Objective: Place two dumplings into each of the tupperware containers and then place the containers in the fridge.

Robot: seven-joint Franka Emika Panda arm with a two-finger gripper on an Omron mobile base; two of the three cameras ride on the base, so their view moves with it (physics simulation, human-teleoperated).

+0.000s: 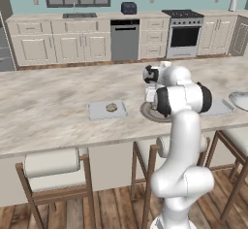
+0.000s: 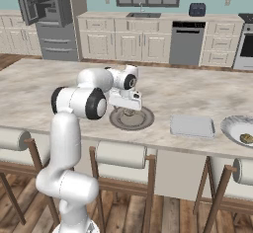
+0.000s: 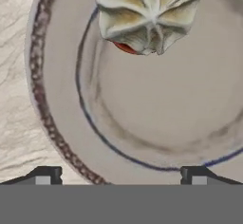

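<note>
Wide open and empty, my gripper (image 3: 121, 175) hangs low over the round plate (image 3: 61, 99), where a dumpling (image 3: 149, 14) sits at the frame's top centre. Left of centre in the left base view, a container (image 1: 99, 111) holds another dumpling (image 1: 111, 107).

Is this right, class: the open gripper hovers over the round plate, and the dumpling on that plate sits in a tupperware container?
No. In the hand view the dumpling lies directly on the round plate, not in a container. The open gripper does hover above the plate.
</note>
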